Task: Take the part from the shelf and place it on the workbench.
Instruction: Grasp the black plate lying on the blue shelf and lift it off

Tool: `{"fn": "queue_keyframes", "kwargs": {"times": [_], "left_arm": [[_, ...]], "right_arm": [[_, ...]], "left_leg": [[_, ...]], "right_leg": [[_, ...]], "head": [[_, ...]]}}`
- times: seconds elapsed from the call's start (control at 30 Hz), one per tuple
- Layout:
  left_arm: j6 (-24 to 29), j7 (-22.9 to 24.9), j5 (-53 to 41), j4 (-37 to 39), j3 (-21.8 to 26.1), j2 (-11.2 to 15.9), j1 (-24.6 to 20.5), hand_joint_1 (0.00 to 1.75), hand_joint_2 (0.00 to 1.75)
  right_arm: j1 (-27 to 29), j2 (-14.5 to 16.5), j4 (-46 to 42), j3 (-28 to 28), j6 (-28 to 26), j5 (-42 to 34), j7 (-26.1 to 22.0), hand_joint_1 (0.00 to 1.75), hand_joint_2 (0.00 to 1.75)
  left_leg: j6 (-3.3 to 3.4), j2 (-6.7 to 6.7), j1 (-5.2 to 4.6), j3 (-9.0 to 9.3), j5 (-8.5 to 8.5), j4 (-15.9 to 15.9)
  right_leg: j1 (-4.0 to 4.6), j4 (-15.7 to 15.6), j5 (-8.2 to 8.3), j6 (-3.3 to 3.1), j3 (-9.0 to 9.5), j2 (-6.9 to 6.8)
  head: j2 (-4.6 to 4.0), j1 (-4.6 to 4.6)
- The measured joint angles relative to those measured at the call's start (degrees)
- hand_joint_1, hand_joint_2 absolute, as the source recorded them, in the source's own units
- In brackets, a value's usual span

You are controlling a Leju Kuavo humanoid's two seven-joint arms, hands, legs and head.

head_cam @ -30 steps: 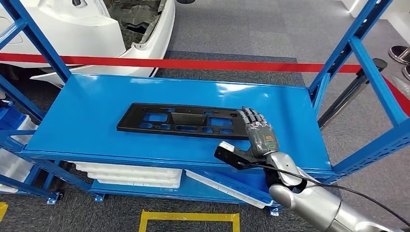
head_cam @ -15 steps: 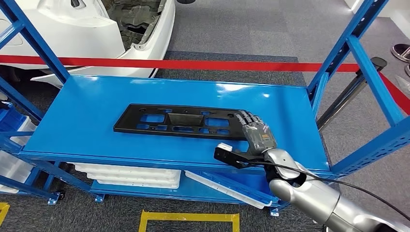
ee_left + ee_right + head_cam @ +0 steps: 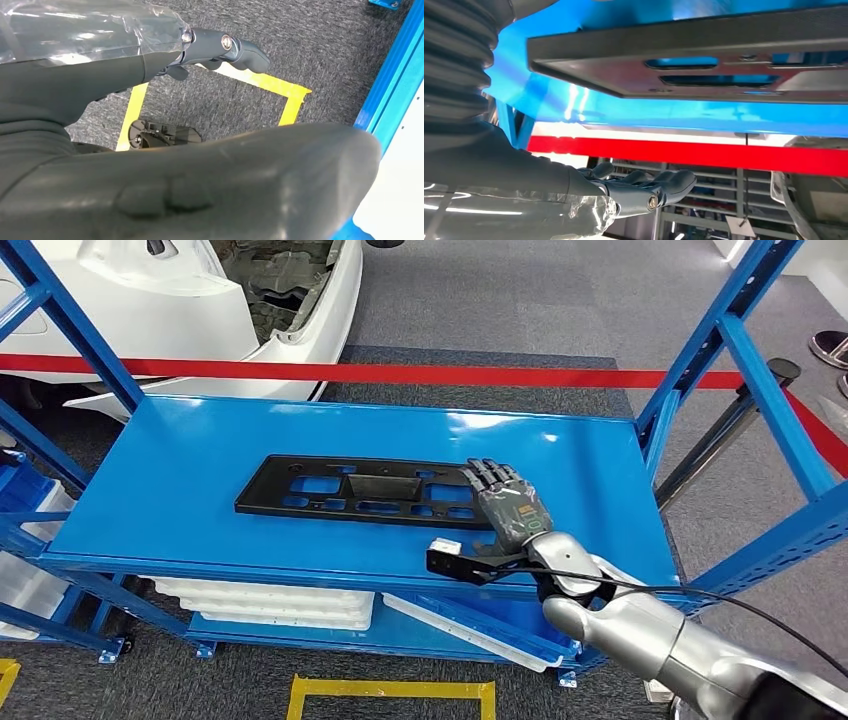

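So our right hand (image 3: 508,508) has slid left over the last second and now sits over the right end of the black slotted panel (image 3: 362,490), fingers stretched flat, gripping nothing. The panel's still lying on the blue shelf (image 3: 180,470), so we reckon the grab's next.

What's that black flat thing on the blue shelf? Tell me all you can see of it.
The black part is a long, thin, flat panel, plastic by its look, with many rectangular cutouts and a raised block in the middle. It lies flat on the blue shelf, lengthwise. The right hand is over its right end, fingers stretched out; whether they touch it, I cannot tell.
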Motion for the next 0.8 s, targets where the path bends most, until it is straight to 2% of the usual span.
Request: {"fn": "queue_keyframes", "kwargs": {"times": [0.53, 0.8], "left_arm": [[0.0, 0.7, 0.0, 0.0, 0.0, 0.0, -0.3, 0.0, 0.0], [0.0, 0.8, 0.0, 0.0, -0.1, 0.0, -0.3, 0.0, 0.0]], "right_arm": [[-2.2, 2.6, 6.5, 3.7, -2.9, 0.9, -0.5, 0.0, 1.75], [-2.1, 2.8, 8.6, 4.0, -7.1, 3.1, 0.2, 0.0, 1.75]], "left_leg": [[0.0, -0.01, 0.0, 0.01, 0.0, 0.0], [0.0, -0.01, 0.0, 0.03, 0.0, 0.0]], "right_leg": [[0.0, 0.0, -0.03, -0.05, 0.0, -0.03], [0.0, 0.0, -0.03, -0.05, 0.0, -0.02]], "head": [[0.0, 0.01], [0.0, 0.0]]}}
